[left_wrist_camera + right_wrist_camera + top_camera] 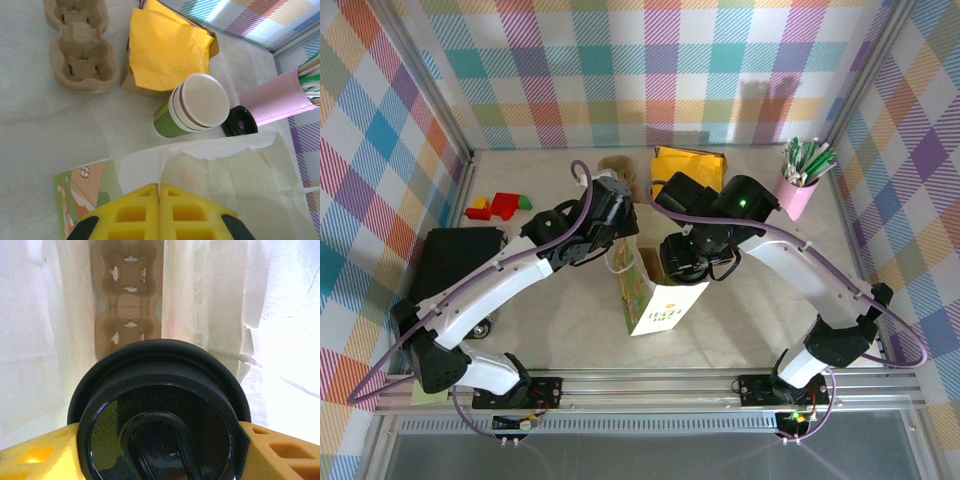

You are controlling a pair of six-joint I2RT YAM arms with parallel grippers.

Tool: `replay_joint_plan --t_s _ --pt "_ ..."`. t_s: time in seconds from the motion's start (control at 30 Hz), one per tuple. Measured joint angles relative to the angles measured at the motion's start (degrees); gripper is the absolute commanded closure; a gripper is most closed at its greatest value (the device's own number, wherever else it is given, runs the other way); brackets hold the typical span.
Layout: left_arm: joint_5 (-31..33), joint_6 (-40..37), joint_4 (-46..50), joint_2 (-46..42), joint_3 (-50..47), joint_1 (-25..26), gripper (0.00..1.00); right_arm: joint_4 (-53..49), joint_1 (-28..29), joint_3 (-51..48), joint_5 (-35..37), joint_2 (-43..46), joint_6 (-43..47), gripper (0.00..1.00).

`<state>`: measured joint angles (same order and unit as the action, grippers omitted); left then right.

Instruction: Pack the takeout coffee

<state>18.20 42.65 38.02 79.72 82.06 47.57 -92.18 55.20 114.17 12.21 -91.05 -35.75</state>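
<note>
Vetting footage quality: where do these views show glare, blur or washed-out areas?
Right wrist: black lid shows a sheen, paper bag walls washed out. Left wrist: bright plaid wall washed out, cup stack sharp. Top external: evenly lit, soft shadows.

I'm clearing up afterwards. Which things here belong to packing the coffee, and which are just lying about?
In the job: takeout coffee, held in the right gripper; paper bag; carrier in the bag; left gripper, shut at the bag's rim.
Lying about: stack of lidless cups; loose black lid; yellow napkins; pink cup of sticks; spare carrier; toy blocks.
</note>
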Motion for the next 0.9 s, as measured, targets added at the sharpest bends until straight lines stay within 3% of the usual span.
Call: replay_joint_plan --t_s 0.17,0.57,0.9 --pt "0.4 0.6 0.2 -2.4 -2.9 0.0 1.0 0.0 0.0 1.1 -0.6 -1.1 0.2 0.48" --pt "-2.1 -1.5 -0.5 -6.4 -6.0 -1.2 0.66 0.3 0.1 4.8 -3.0 -5.2 0.4 0.49" --pt "-8.9 -5.5 -1.1 -12.5 -7.7 -6.5 0.55 1.5 2.4 7.3 -4.8 -9.1 0.7 0.49"
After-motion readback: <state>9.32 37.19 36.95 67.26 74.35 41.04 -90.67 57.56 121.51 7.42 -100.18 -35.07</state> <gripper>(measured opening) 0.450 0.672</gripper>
